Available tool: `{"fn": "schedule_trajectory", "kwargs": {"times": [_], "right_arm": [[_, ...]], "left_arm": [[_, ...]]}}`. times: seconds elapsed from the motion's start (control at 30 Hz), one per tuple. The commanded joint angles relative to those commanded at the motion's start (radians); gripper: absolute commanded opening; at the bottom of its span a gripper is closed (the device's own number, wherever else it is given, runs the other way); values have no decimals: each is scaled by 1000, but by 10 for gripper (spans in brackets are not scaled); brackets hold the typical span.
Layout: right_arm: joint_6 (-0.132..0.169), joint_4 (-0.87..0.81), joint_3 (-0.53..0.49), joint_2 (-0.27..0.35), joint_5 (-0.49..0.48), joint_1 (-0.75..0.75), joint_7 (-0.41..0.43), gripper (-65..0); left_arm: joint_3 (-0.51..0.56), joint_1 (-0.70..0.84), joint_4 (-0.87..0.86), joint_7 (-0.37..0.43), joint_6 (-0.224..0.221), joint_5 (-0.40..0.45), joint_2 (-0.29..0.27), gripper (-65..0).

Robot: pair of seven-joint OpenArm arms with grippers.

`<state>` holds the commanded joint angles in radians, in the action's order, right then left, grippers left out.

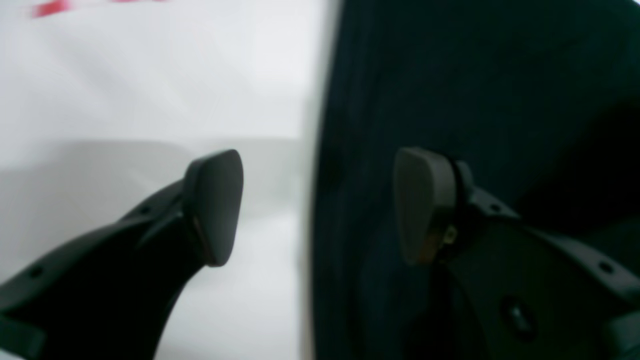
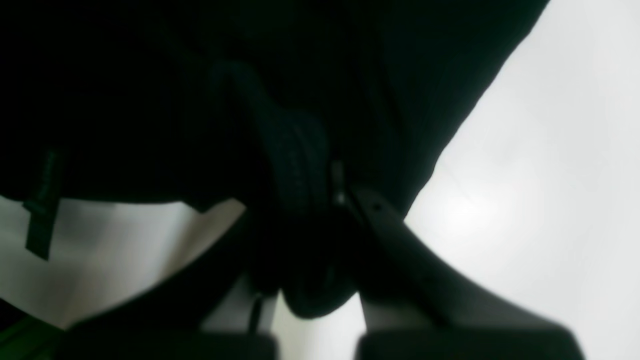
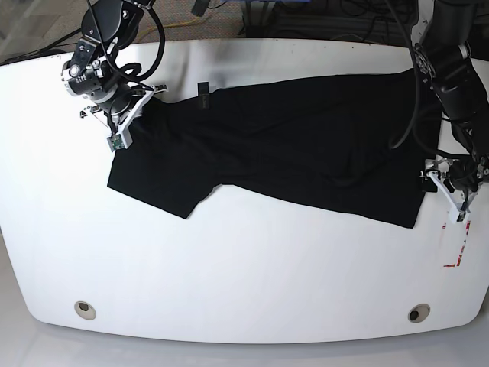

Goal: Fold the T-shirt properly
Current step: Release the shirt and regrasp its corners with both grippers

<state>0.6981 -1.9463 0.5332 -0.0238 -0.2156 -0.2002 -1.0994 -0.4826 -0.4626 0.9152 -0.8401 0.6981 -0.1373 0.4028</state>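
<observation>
The black T-shirt (image 3: pixel 306 153) lies spread wide across the white table (image 3: pixel 229 267), one sleeve pointing toward the front left. My right gripper (image 3: pixel 140 113) is at the shirt's back-left corner. In the right wrist view this gripper (image 2: pixel 300 240) is shut on a bunched fold of the T-shirt (image 2: pixel 150 75). My left gripper (image 3: pixel 445 186) hovers at the shirt's right edge. In the left wrist view it (image 1: pixel 320 207) is open and straddles the edge of the T-shirt (image 1: pixel 475 75), with one pad (image 1: pixel 215 207) over bare table and the other pad (image 1: pixel 425 205) over the cloth.
A strip with red marks (image 3: pixel 457 252) lies on the table just right of the shirt, near the table's edge. Two round holes (image 3: pixel 85 309) (image 3: pixel 417 313) sit near the front edge. Cables hang behind the table's back edge.
</observation>
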Motion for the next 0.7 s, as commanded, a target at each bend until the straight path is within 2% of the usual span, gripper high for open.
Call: {"fn": "schedule_trajectory", "kwargs": {"times": [0.17, 0.2, 0.27, 0.33, 0.4, 0.47, 0.6, 0.7], "right_arm": [[0, -2, 2, 0, -2, 0, -3, -650], [0, -3, 2, 0, -2, -2, -3, -631], [0, -5, 2, 0, -11, -5, -3, -522], [0, -5, 5, 0, -71, -12, -5, -400], [0, -5, 38, 2, -164, -35, -5, -298], [0, 0, 101, 6, -285, -41, -18, -231], [0, 38, 270, 9, -431, 0, -132, -227], [0, 89, 377, 12, -437, 71, -198, -220]], "left_arm": [[37, -34, -138, 97, 0, 6, -37, -215], [44, -41, -161, 112, 0, 6, -37, -215], [71, -57, -207, 152, 0, 3, -38, -215], [97, -64, -239, 180, 0, 2, -38, -215], [115, -66, -255, 198, 0, 2, -38, -215], [121, -66, -258, 209, 0, 2, -40, -215], [120, -63, -256, 209, 0, 0, -40, -217], [117, -61, -256, 209, 0, 0, -40, -225]]}}
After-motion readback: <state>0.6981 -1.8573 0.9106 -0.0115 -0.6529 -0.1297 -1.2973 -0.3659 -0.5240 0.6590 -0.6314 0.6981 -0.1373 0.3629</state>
